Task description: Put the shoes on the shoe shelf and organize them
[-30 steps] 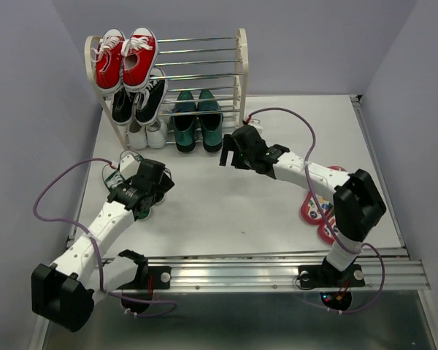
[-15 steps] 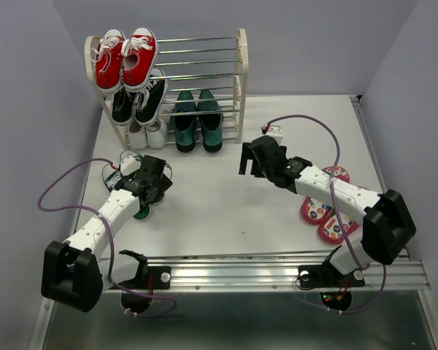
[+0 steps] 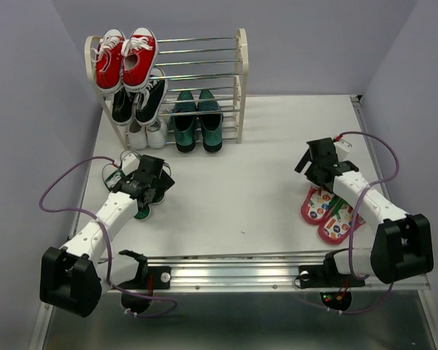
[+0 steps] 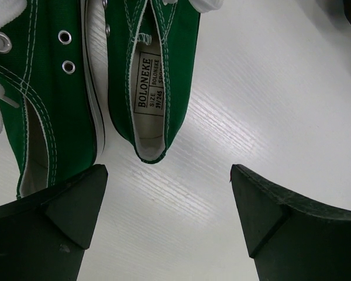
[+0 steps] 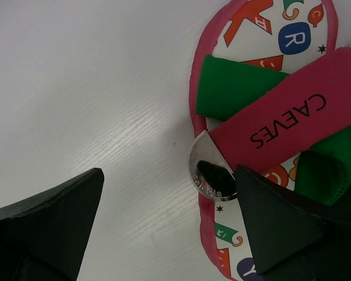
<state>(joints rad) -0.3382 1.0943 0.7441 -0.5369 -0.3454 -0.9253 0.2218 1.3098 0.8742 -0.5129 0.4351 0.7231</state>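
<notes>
The walls are a flat lilac-grey, and the table (image 3: 233, 197) is a white sheet with a faint brushed grain and an aluminium rail along its near edge. At the back left stands the shoe shelf (image 3: 241, 73), with cream side frames and thin chrome rods.

Red sneakers (image 3: 125, 58) with white laces lie on its top tier, and black sneakers (image 3: 139, 102) sit a tier lower. The glossy dark green loafers (image 3: 197, 120) are on the low tier beside them, heels pointing out front.

The left gripper (image 4: 167, 175) hangs over the left side of the table with its blunt black fingers spread wide and nothing between them. Just ahead of it lie the green canvas sneakers (image 4: 47, 99), side by side, with white stitching, metal eyelets and a printed insole label.

The right gripper (image 5: 169, 175) is also spread wide and empty, low over the right side of the table. One finger edges over a flip-flop. The flip-flops (image 3: 328, 215) lie flat there, with pink rims, letter-printed footbeds, a broad pink strap over green padding, and a small round metal tag.
</notes>
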